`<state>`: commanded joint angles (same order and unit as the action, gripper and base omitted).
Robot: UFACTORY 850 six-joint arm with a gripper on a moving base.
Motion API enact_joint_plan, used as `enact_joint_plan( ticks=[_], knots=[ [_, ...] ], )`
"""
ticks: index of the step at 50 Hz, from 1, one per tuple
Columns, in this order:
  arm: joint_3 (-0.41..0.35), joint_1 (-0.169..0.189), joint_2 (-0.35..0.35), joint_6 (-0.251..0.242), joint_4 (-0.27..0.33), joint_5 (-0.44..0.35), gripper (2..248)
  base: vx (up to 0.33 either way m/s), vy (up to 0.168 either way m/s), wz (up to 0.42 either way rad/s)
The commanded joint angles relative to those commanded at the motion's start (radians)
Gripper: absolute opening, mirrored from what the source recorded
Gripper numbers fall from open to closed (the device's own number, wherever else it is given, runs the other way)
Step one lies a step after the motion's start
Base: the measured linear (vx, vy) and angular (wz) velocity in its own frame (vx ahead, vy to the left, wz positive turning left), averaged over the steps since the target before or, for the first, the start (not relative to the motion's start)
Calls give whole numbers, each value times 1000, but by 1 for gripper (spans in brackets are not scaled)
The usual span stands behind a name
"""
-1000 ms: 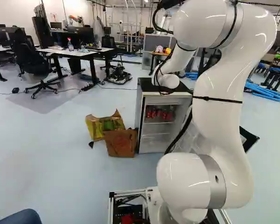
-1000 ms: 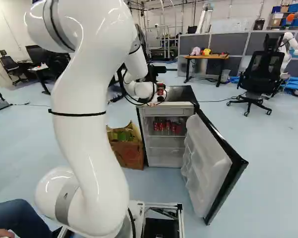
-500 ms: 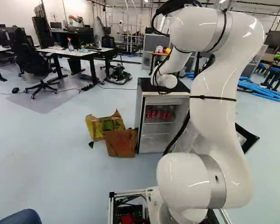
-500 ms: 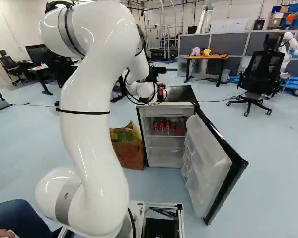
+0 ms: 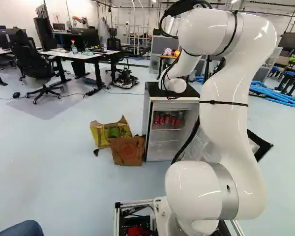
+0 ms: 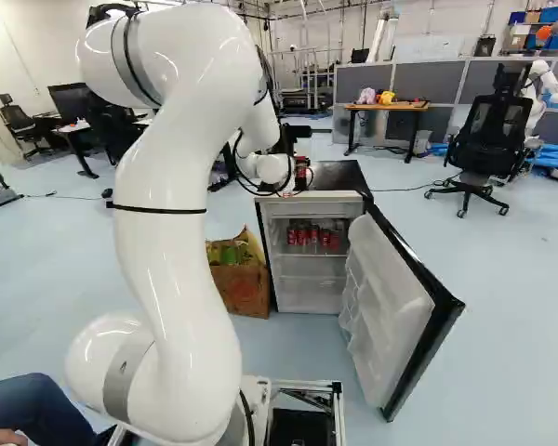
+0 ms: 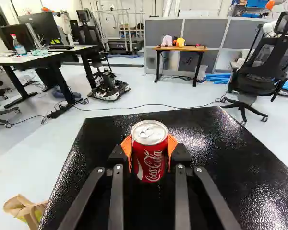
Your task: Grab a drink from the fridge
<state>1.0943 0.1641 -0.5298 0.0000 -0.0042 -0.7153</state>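
Across the right base view, from left to right, the white arm (image 6: 172, 232) is seen first, rising from its joint at the foot and bent over toward the fridge (image 6: 267, 260). Beside the fridge, a brown container (image 6: 242, 290) with green and yellow contents is seen on the floor. Above the fridge top (image 7: 225, 153), a red drink can (image 7: 151, 160) is held upright by the gripper (image 6: 300, 169); its fingers are parted by the can's width, and their orange pads (image 7: 172, 146) are pressed to it from two sides. Whether the can's base is touching the top cannot be told. Inside the fridge, more red cans (image 6: 302, 238) are lined up on the upper shelf. Farther right, the fridge door (image 6: 381, 302) is swung wide open. Behind, a wooden-topped table (image 6: 386, 107) is seen, then a black chair (image 6: 488, 139) and another robot (image 6: 539, 84).
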Motion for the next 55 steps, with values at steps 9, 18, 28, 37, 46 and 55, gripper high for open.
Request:
enact_joint_plan(
  ticks=[9, 18, 28, 37, 46, 55],
  knots=[
    [0, 0, 0, 0, 0, 0, 93, 0, 0, 0],
    [0, 0, 0, 0, 0, 3, 93, 0, 0, 0],
    [0, 0, 0, 0, 0, 9, 93, 0, 0, 0],
    [0, 0, 0, 0, 0, 13, 93, 0, 0, 0],
    [0, 0, 0, 0, 0, 13, 93, 0, 0, 0],
    [0, 0, 0, 0, 0, 13, 93, 0, 0, 0]
  ],
)
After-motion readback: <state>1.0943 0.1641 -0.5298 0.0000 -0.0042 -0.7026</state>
